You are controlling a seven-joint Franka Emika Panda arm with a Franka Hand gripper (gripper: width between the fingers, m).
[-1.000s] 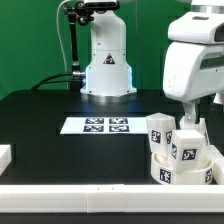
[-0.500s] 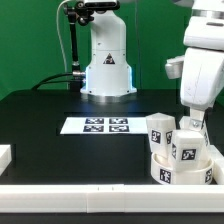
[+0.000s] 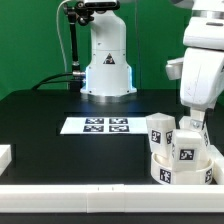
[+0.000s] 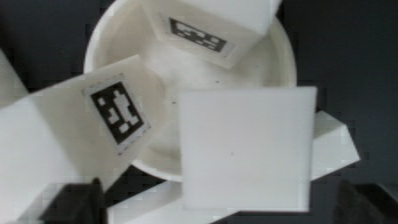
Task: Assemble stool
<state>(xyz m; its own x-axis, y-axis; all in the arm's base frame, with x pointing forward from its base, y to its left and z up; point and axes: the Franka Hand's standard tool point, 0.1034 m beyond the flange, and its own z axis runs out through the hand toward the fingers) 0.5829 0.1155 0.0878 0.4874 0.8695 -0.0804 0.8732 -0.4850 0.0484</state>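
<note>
Black table [image 3: 40, 125]; marker board [image 3: 96, 125] flat; green backdrop [image 3: 30, 40].

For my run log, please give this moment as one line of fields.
stage: gripper down at stool parts | jaws: open, grip not confirmed | legs: standing in seat | marker board: flat on table

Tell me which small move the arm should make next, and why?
Probably close the pincer on the leg beneath it. The pincer stands low over the legs stacked on the seat, jaws on either side of that leg, and it does not yet visibly grip.
</note>
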